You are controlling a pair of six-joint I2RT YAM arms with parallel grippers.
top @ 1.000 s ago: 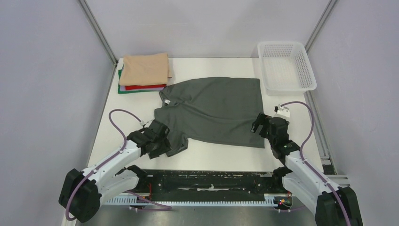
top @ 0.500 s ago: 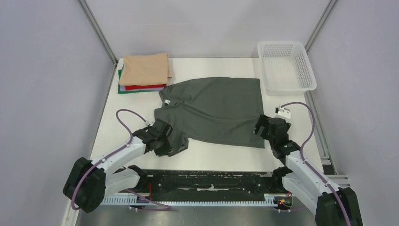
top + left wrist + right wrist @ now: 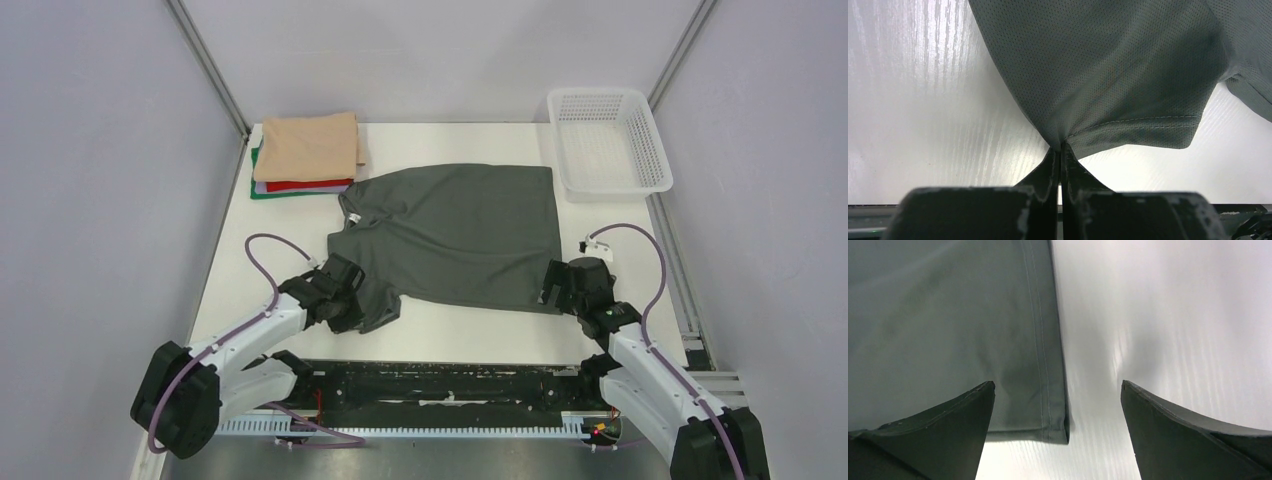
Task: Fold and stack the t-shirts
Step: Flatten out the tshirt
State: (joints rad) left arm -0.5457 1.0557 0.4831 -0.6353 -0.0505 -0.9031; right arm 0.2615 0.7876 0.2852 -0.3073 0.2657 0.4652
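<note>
Closed left gripper (image 3: 1060,150) fully on grey t-shirt (image 3: 460,225) sleeve hem over the last second. Brought right gripper (image 3: 1057,387) down over hem corner with jaws spread wide, holding nothing.

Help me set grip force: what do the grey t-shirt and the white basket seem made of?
Grey t-shirt: probably a synthetic sports mesh, matte; the left wrist view shows tiny regular pinholes and a stitched hem. White basket: likely rigid moulded plastic, smooth-looking; even lattice walls and floor with a crisp rim.

No legible text, brand, number; white collar tag (image 3: 356,216) unreadable
</note>
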